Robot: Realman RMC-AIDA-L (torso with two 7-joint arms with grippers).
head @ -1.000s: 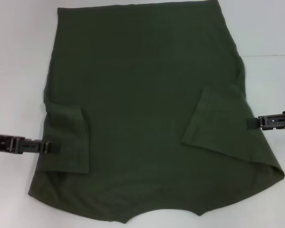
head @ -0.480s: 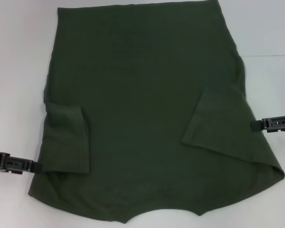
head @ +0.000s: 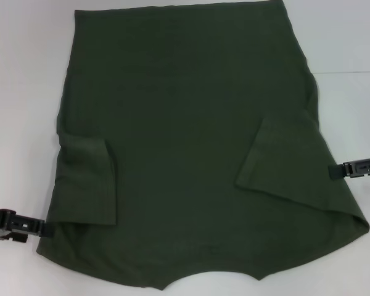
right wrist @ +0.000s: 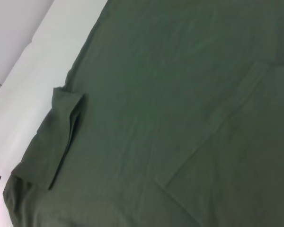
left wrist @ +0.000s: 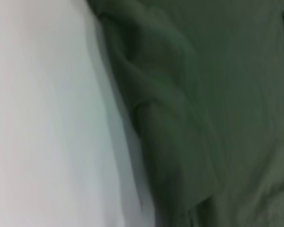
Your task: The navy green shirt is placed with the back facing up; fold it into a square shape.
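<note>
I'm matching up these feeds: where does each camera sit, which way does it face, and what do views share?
Head view: on the robot's head, looking down at the navy green shirt; left gripper and right gripper show at its edges.
Left wrist view: on the left arm, facing the shirt's edge and white table; no fingers show.
Right wrist view: on the right arm, looking across the shirt's folded-in sleeves; own fingers unseen.
All share the shirt.

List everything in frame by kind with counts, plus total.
Navy green shirt: 1
Robot hands: 2, the left hand and the right hand, one at each side edge of the shirt
White table: 1
Total: 4
</note>
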